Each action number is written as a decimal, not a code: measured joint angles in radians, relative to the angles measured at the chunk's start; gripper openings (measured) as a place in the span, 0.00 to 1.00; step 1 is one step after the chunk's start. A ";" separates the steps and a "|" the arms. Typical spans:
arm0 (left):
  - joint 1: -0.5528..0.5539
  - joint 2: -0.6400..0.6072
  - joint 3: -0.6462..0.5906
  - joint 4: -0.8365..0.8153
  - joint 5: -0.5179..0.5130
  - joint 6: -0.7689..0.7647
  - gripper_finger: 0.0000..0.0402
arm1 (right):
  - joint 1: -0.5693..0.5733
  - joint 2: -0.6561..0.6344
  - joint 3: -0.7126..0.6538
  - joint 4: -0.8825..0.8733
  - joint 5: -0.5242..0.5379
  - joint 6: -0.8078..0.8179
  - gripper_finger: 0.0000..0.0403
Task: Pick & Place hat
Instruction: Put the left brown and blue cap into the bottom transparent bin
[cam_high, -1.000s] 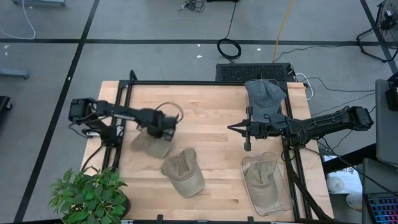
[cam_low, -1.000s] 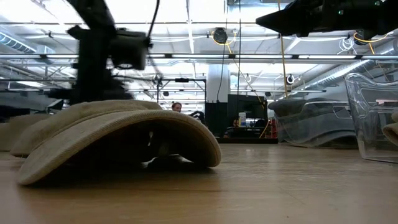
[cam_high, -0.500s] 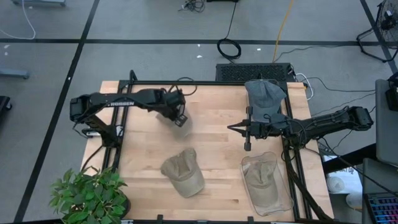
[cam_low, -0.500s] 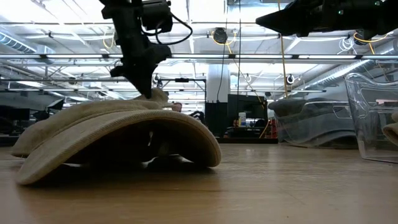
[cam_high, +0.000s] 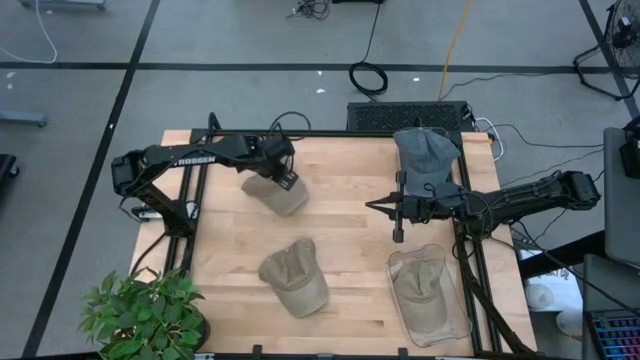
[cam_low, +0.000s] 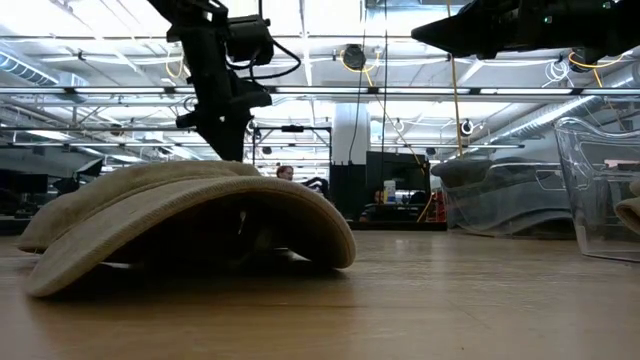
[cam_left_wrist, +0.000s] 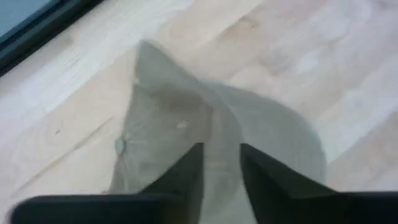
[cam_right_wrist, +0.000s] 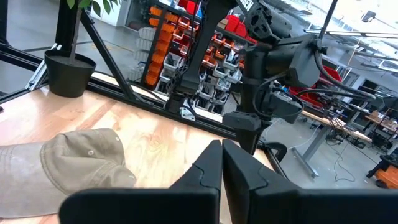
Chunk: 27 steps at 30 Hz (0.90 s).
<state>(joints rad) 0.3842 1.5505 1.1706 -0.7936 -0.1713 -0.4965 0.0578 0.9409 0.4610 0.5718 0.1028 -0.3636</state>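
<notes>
- Khaki fabric lies directly under the left gripper (cam_left_wrist: 221, 171): its two dark fingers (cam_left_wrist: 186, 174) stand slightly parted over a tan hat (cam_high: 276, 192), and the fabric shows in the narrow gap; whether they pinch it, I cannot tell.
- That tan hat sits on the wooden table (cam_high: 350, 215) toward its far left part, with the left gripper (cam_high: 284, 178) at its far edge.
- A second tan cap (cam_high: 295, 277) lies near the table's front centre, well apart from the first.
- A third tan hat (cam_high: 421, 290) rests inside the clear container (cam_high: 455, 325) at the front right.
- A grey cap (cam_high: 428, 150) sits at the far right edge.
- The right gripper (cam_high: 380, 206) has its fingers pressed together, empty, and hangs between the grey cap and the container.
- A potted plant (cam_high: 140, 315) stands at the front left corner.
</notes>
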 joint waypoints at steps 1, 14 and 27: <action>0.006 0.000 0.000 0.001 0.018 0.026 0.33 | 0.000 0.000 0.000 0.000 0.000 0.000 0.00; 0.121 0.018 -0.004 -0.326 0.123 0.164 0.69 | 0.000 0.000 0.000 -0.016 0.000 0.003 0.00; 0.147 0.016 -0.186 -0.102 0.048 0.473 0.59 | 0.000 0.000 0.000 -0.026 0.000 -0.012 0.00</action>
<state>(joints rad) 0.5315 1.5661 0.9845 -0.8952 -0.1234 -0.0231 0.0578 0.9409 0.4614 0.5457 0.1028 -0.3759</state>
